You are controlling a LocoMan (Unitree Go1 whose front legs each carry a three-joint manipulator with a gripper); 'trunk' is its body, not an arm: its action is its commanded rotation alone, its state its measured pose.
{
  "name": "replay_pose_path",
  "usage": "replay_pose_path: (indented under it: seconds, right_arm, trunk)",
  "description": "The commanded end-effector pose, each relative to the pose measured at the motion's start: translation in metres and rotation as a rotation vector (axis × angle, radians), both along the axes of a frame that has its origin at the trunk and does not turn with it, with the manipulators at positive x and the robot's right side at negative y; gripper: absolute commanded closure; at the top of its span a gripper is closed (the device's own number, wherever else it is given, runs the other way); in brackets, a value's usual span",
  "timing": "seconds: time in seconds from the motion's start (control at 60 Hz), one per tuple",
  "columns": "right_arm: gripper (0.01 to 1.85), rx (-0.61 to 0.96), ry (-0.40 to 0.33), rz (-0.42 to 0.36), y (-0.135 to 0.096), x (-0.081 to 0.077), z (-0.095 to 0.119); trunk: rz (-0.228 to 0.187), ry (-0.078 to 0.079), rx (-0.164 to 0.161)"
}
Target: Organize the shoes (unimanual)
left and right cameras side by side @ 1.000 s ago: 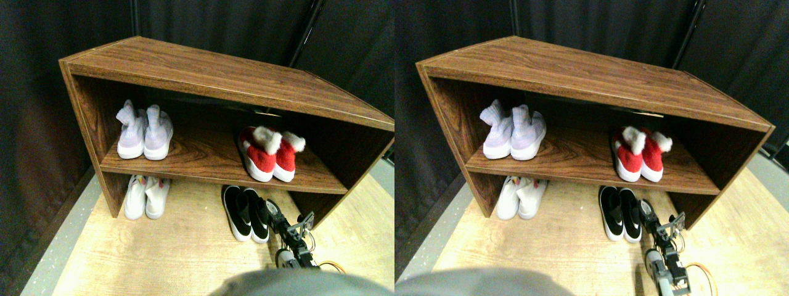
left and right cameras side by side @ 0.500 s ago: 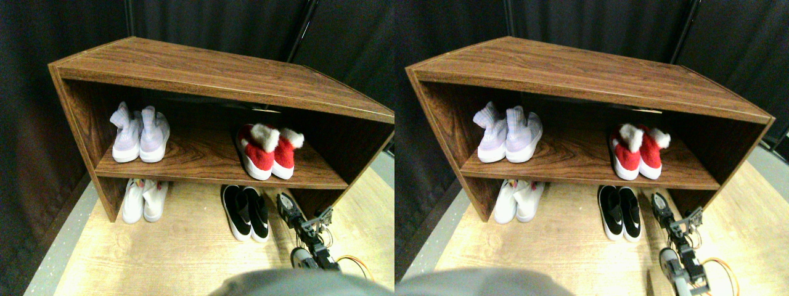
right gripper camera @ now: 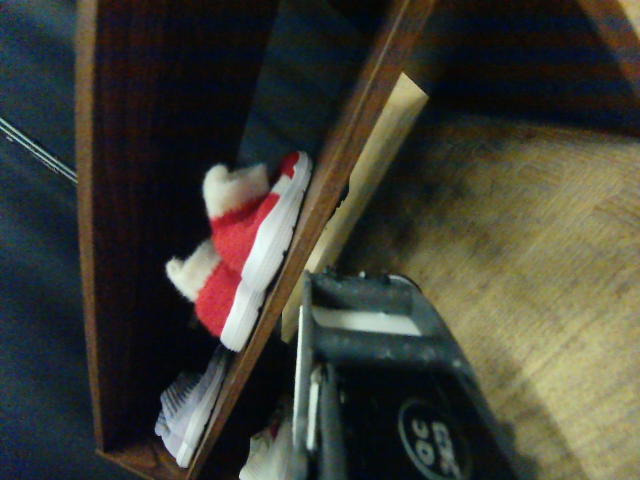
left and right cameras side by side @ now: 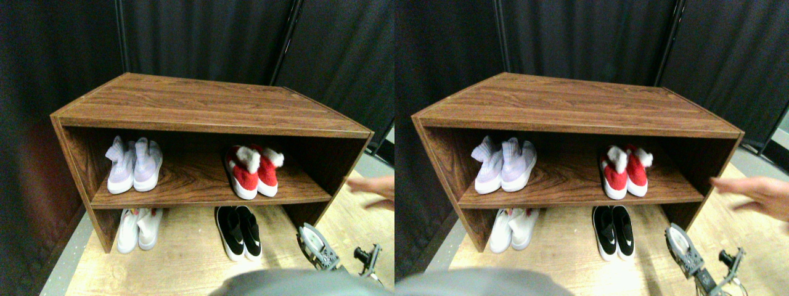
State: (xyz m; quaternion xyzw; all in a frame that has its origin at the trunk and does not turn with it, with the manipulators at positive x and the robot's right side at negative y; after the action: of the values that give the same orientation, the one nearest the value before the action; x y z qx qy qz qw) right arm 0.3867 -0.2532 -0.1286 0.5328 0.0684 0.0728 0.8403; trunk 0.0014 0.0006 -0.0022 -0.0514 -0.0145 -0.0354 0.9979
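Note:
Four pairs of shoes show in the stereo pair view. A lavender pair [left and right cameras side by side: 134, 165] stands on the left of the wooden rack's middle board, and a red pair with white fluffy trim [left and right cameras side by side: 251, 171] on its right. Below, on the floor, a white pair [left and right cameras side by side: 138, 228] sits under the left side and a black pair [left and right cameras side by side: 239, 232] under the middle. My right gripper [left and right cameras side by side: 312, 240] hangs low at the lower right, apart from the black pair and holding nothing. The wrist view shows the red pair [right gripper camera: 250, 250], the lavender pair [right gripper camera: 190, 405] and my gripper [right gripper camera: 350, 310].
The brown wooden shoe rack [left and right cameras side by side: 209, 105] stands on a light wood floor [left and right cameras side by side: 185, 265] against dark curtains. A person's hand [left and right cameras side by side: 373, 185] reaches in from the right edge, beside the rack's right wall.
The camera has shifted, so the rack now sits lower and flatter in the picture. My gripper has drawn back to the right, away from the black pair. A person's hand has come in from the right.

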Motion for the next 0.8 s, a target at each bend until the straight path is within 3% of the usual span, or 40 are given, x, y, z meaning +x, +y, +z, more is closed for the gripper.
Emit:
replay_pose_path:
  seconds: [0.017, 0.25, 0.417, 0.633, 0.8]
  right_arm:
    - [1.8, 0.015, -0.079, 0.054, 0.007, -0.011, 0.019]
    - [1.8, -0.054, -0.24, 0.105, 0.017, -0.028, 0.055]
    - [1.8, -0.061, -0.267, 0.112, 0.027, -0.035, 0.071]
    - [1.8, -0.03, -0.257, 0.13, 0.039, -0.043, 0.078]
    - [1.8, -0.009, -0.252, 0.152, 0.043, -0.045, 0.076]
  trunk:
    - [-0.008, -0.038, 0.0]
    - [-0.009, -0.084, -0.005]
    - [-0.005, -0.103, -0.016]
    - [0.001, -0.112, -0.022]
    - [0.0, -0.106, -0.021]
